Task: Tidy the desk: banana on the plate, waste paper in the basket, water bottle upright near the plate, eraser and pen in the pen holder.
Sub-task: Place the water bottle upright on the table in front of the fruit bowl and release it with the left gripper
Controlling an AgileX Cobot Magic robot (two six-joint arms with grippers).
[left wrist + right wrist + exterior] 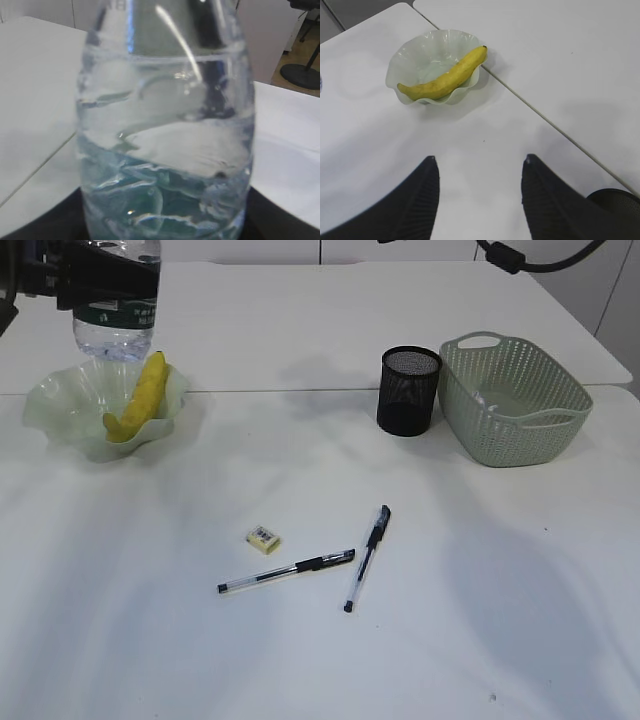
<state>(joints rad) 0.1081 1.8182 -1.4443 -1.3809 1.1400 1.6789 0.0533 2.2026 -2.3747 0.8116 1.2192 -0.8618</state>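
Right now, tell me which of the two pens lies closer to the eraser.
The pen lying nearly level, the left one of the pair. Its black grip end points right, and the eraser sits just above its middle. The other pen runs steeply, further right.

Left arm [85, 275] raised with jaws gripping, right gripper [477, 165] jaws parted

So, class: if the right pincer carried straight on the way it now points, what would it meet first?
Between the right pincer and the plate holding the banana, only bare white table shows. It would probably meet the table first, perhaps short of the plate; depth is unclear from the wrist view.
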